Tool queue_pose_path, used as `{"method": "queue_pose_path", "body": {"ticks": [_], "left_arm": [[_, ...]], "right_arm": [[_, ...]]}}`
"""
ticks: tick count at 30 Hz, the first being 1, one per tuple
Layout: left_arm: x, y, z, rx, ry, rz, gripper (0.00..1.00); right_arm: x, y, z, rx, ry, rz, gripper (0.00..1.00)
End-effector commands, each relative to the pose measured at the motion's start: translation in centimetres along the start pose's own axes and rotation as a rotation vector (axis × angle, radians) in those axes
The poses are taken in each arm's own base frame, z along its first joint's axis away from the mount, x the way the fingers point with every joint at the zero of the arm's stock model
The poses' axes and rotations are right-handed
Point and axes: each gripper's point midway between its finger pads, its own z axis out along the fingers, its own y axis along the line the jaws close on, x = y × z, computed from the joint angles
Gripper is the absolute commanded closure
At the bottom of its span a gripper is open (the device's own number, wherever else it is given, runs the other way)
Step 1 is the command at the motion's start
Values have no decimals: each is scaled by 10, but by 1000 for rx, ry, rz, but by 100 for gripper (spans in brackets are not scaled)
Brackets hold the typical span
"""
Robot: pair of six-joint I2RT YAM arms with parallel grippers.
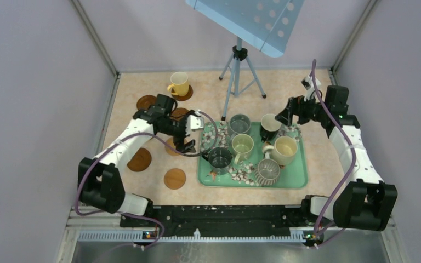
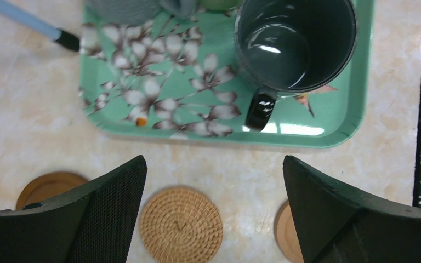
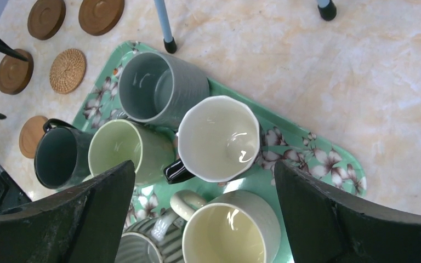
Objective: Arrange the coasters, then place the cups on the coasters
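Note:
Several brown coasters lie left of the green floral tray (image 1: 302,176): discs (image 1: 146,102), (image 1: 139,159), (image 1: 175,178) and a woven coaster (image 2: 181,223). A yellow cup (image 1: 179,83) stands on another coaster (image 1: 186,93) at the back. On the tray stand the grey (image 1: 239,124), black-and-white (image 3: 219,137), pale green (image 3: 119,150), cream (image 3: 230,233), dark green (image 2: 296,44) and ribbed grey (image 1: 267,171) cups. My left gripper (image 2: 214,170) hangs open above the woven coaster, just off the tray's edge. My right gripper (image 3: 205,170) is open above the black-and-white and cream cups, holding nothing.
A tripod (image 1: 240,71) stands behind the tray, one foot (image 3: 169,46) close to its far corner, carrying a blue perforated panel (image 1: 252,19). Walls close in the table left, right and back. The black base rail (image 1: 219,213) runs along the near edge.

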Motion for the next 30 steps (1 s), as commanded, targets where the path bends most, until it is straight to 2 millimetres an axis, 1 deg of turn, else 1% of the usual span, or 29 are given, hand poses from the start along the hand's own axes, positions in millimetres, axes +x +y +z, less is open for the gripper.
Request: {"method": "queue_pose_path", "body": {"ticks": [1, 3, 7, 11, 13, 15, 18, 24, 30], "left_arm": [[5, -16, 33, 77, 39, 31, 1], [7, -21, 47, 98, 67, 45, 3], [5, -29, 68, 120, 104, 83, 11], [13, -39, 87, 140, 166, 117, 25], [15, -44, 94, 153, 180, 124, 34], [15, -46, 99, 162, 183, 123, 41], [19, -50, 103, 167, 200, 133, 48], [20, -50, 104, 156, 206, 123, 64], [26, -59, 101, 156, 207, 101, 88]], "right_arm": [[-4, 3, -2, -35, 6, -36, 4], [-3, 4, -2, -44, 7, -40, 4], [-1, 3, 0, -52, 15, -34, 4], [3, 4, 3, -67, 29, -27, 4], [4, 3, 3, -69, 35, -24, 4], [5, 3, 4, -69, 38, -24, 4], [6, 3, 4, -72, 40, -24, 4], [5, 4, 4, -74, 39, -26, 4], [6, 4, 4, -76, 41, -28, 4]]}}
